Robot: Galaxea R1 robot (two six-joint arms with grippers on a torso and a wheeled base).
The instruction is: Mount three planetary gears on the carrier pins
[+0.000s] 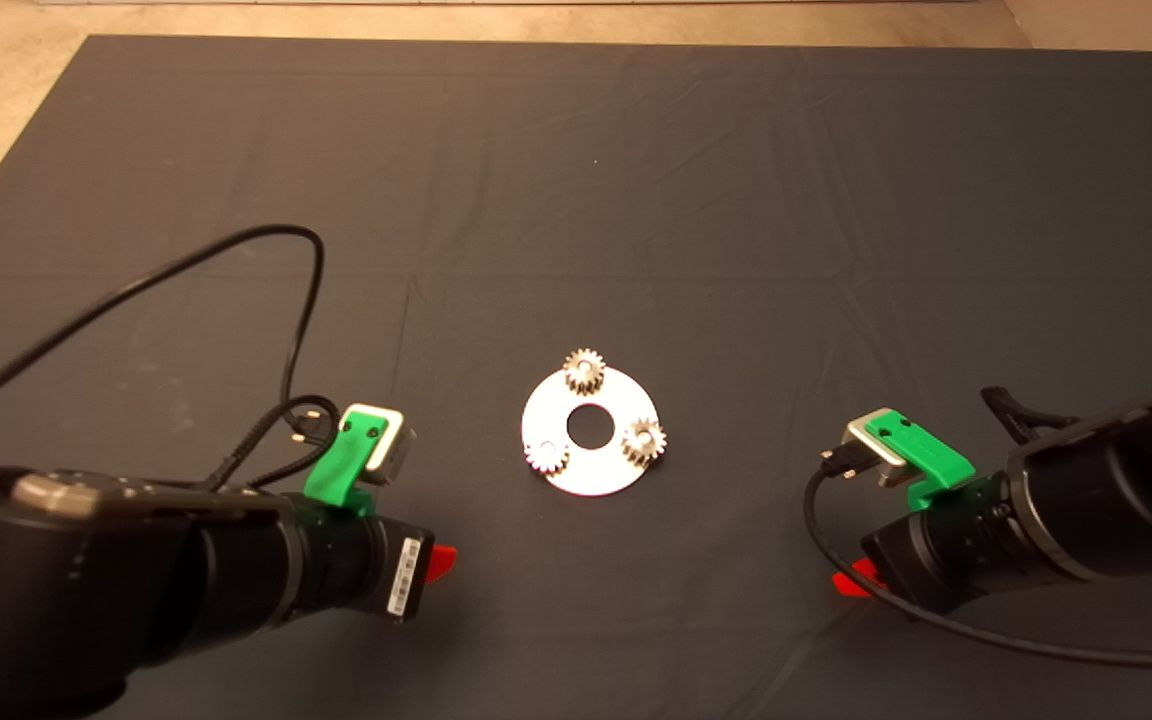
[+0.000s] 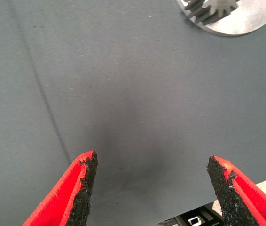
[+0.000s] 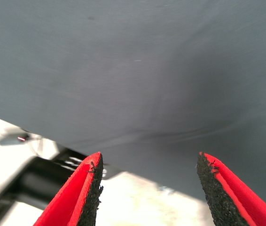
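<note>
Basically all three planetary gears look seated already. Going left to right in the head view: left gripper (image 1: 441, 562) hovers above the mat (image 1: 576, 200), fingers partly open w/ nothing between them, per the left wrist view (image 2: 152, 188). The round plate (image 1: 591, 470) lies up and to the right of it, apart, no contact. On the plate: near-left gear (image 1: 546, 456), far gear (image 1: 584, 371), near-right gear (image 1: 644, 441), each sitting where a carrier pin should be; pins themselves are hidden under the gears, so can't confirm full seating. Right gripper (image 1: 851, 582) hovers on the far side of the plate, also partly open and empty (image 3: 147, 188), facing bare mat and its edge. Left gripper is somewhat nearer the plate than the right. My read: task approx. done; if any gear needs pressing down, the near-left one suits the left arm, near-right the right arm.
</note>
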